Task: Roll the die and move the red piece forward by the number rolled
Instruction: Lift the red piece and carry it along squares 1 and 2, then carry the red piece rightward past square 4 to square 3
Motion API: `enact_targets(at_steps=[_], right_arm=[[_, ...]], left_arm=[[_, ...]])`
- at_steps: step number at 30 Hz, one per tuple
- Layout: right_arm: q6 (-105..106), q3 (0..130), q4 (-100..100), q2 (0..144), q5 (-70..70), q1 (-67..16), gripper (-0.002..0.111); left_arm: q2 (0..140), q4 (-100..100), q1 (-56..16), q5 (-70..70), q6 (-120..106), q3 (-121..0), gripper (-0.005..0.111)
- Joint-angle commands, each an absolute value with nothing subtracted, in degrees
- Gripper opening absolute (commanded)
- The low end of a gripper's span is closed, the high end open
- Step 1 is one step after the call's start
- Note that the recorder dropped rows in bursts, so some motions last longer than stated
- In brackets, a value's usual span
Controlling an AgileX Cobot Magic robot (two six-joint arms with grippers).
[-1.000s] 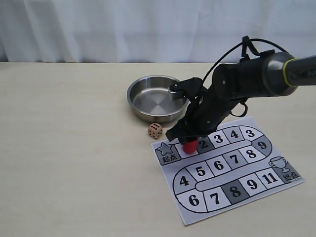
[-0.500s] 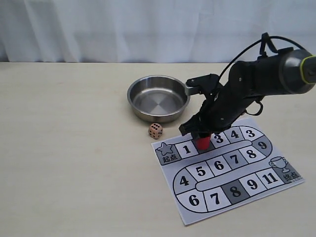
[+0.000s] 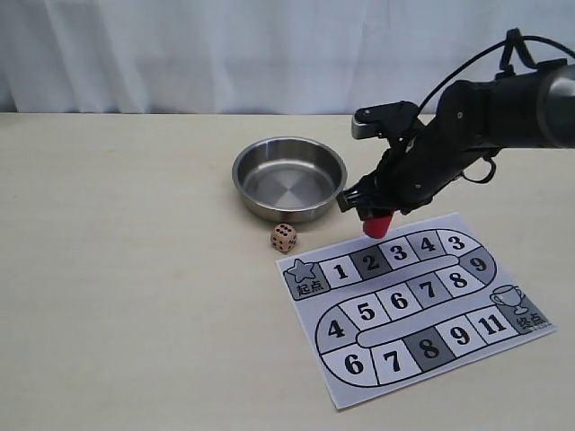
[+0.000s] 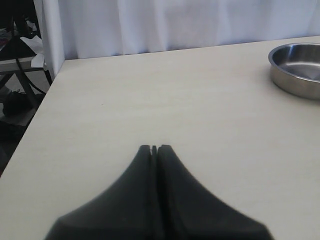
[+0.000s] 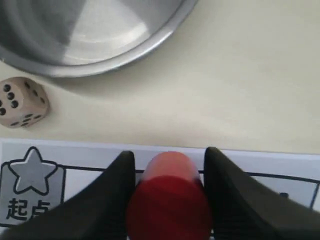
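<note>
Only its wrist view shows the left tool (image 4: 154,148), closed; right tool (image 5: 169,154) pinches the red piece (image 5: 169,202)

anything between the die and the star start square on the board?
No object. Only a strip of bare table and the board's white margin separate the die from the star square. The right wrist view shows it best; the exterior view agrees.

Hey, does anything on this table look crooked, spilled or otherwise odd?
Nothing spilled or damaged. The game board lies skewed on the table, and its squares repeat numbers: two 3s, two 4s. The die sits beside the bowl.
</note>
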State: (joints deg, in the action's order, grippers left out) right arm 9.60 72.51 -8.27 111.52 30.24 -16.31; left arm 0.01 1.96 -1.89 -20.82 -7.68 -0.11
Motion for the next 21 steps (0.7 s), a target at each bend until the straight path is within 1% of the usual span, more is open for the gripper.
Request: enact_targets(at_steps=[1,8,15,21], right_arm=[[9.34,71.74,-8.06,111.21,30.47,-13.32,0.004],[9.34,69.14,-7.21,111.66,28.97,-13.32,0.004],[9.34,68.98,-7.21,116.14,29.03,-13.32,0.004],[9.34,69.12,-7.21,115.34,28.16,-13.32,0.004]], left_arm=[[0.00,2.23,-1.99,-20.28,-7.46,0.00,0.000],[0.00,2.23,-1.99,-20.28,-7.46,0.00,0.000],[0.00,2.23,-1.99,-20.28,-7.46,0.00,0.000],[0.00,2.23,-1.99,-20.28,-7.46,0.00,0.000]])
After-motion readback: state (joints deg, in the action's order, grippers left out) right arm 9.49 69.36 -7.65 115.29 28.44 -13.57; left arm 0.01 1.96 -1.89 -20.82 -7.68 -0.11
